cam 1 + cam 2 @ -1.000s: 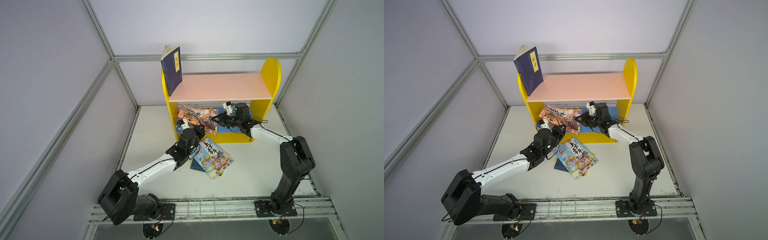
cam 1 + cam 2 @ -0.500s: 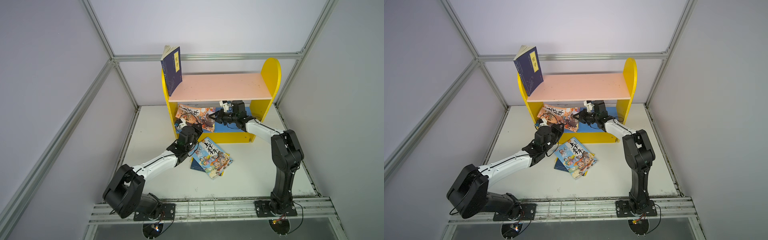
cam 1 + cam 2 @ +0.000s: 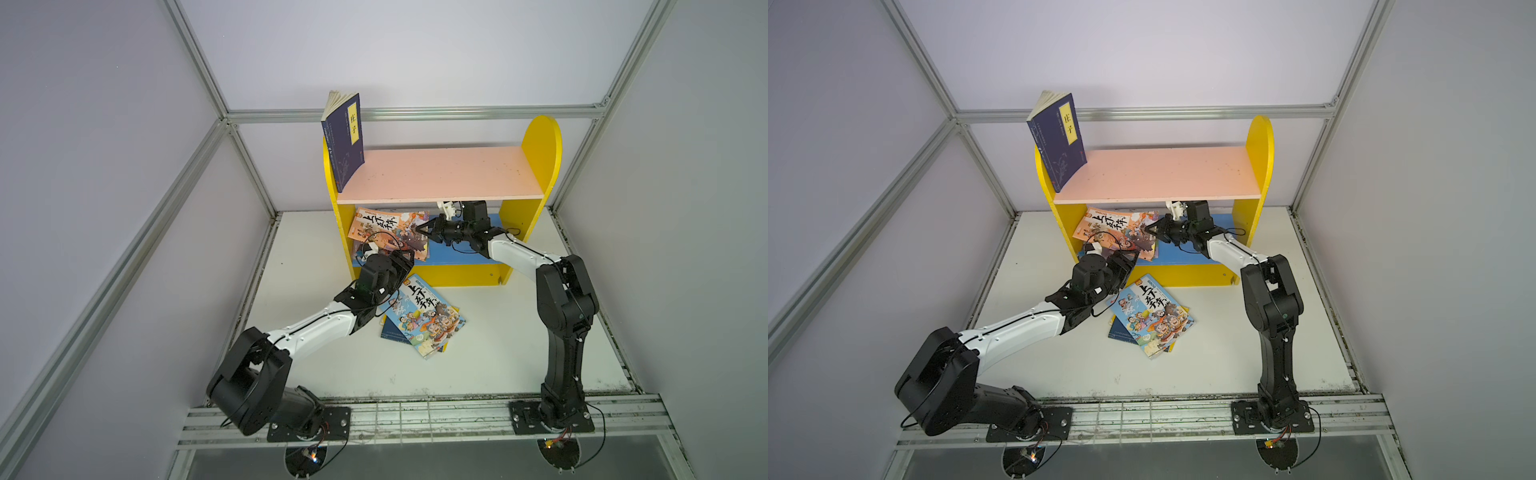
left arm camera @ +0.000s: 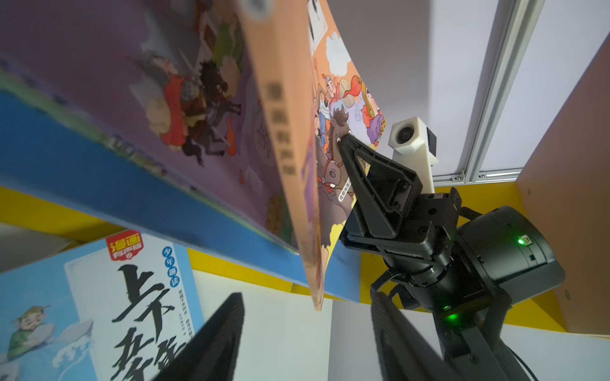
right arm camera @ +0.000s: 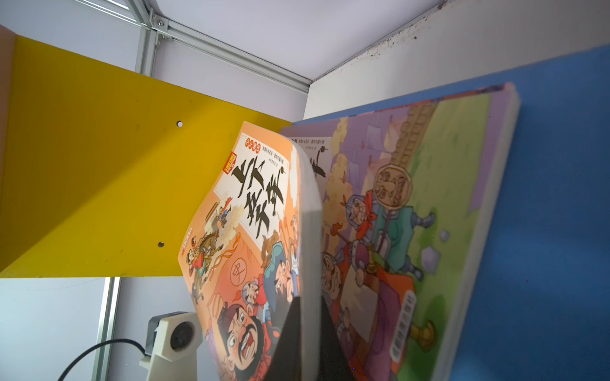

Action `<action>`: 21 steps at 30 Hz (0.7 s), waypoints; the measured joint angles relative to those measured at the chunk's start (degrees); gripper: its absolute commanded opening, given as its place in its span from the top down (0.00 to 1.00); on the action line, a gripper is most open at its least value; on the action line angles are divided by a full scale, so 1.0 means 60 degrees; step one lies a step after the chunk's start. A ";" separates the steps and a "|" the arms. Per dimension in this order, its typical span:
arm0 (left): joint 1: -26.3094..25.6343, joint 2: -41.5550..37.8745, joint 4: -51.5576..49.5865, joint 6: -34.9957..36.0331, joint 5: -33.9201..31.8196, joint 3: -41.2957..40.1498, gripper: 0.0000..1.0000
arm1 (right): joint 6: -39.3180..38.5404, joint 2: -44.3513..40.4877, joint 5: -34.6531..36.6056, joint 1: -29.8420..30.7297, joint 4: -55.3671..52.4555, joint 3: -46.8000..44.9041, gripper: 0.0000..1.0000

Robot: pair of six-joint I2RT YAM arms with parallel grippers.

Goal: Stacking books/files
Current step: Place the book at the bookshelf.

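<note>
Thin orange cartoon-cover book: big black characters on its cover. It is in the shelf's lower compartment, tilted up off the book beneath, cover bowed. One corner hangs past the front edge of the blue lower board.
Right jaws: closed tight on the orange book's page edge, reaching in under the pink top board. In the right wrist view they block the cover's near part.
Left jaws: spread wide, holding nothing, just beside the overhanging corner. Only their tips enter the left wrist view, and they are hard to make out in both top views.
Thin purple cartoon-cover book: flat on the blue board, its title mostly hidden by the orange book.
Light-blue cartoon-cover book: on the white bench before the shelf, topping a small pile.
Pile beneath: a navy cover and a yellow edge peek out, with too little showing to identify either.
Navy book with yellow title strip: upright at one end of the pink board.
Shelf sides: yellow panels.
</note>
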 measured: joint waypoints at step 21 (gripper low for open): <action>0.0004 -0.1916 -0.2320 0.0430 -0.0025 -0.0193 0.16 | 0.0069 0.0310 -0.0251 -0.0266 -0.0248 0.0663 0.94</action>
